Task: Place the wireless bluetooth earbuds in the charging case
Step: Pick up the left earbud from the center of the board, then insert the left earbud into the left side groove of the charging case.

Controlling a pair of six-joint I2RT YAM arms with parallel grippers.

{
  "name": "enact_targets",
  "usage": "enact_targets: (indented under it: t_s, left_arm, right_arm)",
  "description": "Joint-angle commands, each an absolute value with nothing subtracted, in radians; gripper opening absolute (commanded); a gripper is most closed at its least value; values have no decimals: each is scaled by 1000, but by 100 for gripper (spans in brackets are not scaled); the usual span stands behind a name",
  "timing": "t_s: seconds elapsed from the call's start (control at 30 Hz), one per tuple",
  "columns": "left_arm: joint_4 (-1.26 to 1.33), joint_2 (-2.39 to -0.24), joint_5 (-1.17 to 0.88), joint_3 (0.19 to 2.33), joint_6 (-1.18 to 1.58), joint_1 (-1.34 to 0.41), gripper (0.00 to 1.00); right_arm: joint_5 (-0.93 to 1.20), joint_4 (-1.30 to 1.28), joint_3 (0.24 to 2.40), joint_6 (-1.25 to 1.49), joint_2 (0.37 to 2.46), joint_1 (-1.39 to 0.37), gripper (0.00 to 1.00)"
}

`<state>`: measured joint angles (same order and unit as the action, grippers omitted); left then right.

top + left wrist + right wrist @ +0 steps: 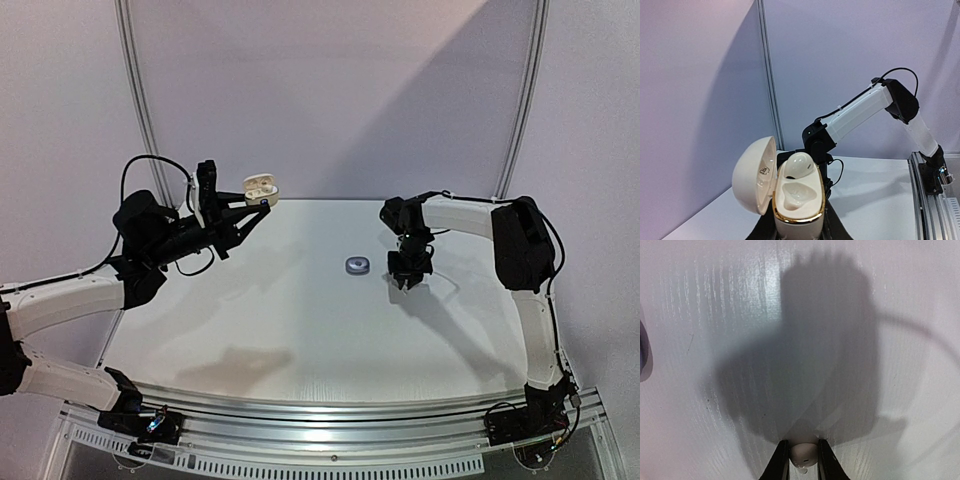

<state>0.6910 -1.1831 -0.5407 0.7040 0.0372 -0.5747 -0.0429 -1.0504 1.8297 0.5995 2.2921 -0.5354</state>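
Inside the lid (756, 175) of the white case (799, 210) sits a small dark mark (764, 171), too small to read; no other writing shows. The left gripper (258, 203) is clamped on this case and holds it raised above the table's (300, 330) far left corner, lid swung open. One white seated earbud (797, 165) fills the upper slot; the slot below it is bare. The right gripper (408, 280) is low over the table, its fingers (780, 462) nearly together and pressed on either side of a white loose earbud (804, 454). A grey case (357, 264) lies on the table just left of it.
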Motion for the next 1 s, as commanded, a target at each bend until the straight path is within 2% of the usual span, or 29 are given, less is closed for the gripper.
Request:
enact_targets:
  t_s: [0.0, 0.3, 0.6, 0.73, 0.97]
  left_arm:
    - [681, -1165, -534, 704, 28, -571, 0]
    - [682, -1170, -519, 706, 25, -571, 0]
    - [729, -1197, -445, 706, 9, -572, 0]
    - [763, -1208, -423, 710, 2, -575, 0]
    - [823, -1218, -382, 721, 2, -584, 0]
  right_arm:
    - [-43, -1019, 1830, 593, 2317, -532, 8]
    - [-34, -820, 1813, 560, 2067, -565, 0]
    - [-83, -353, 1817, 458, 1744, -760, 0]
    - [-75, -154, 1833, 429, 1716, -854, 0]
    - [-81, 80, 1924, 231, 1799, -1031, 0]
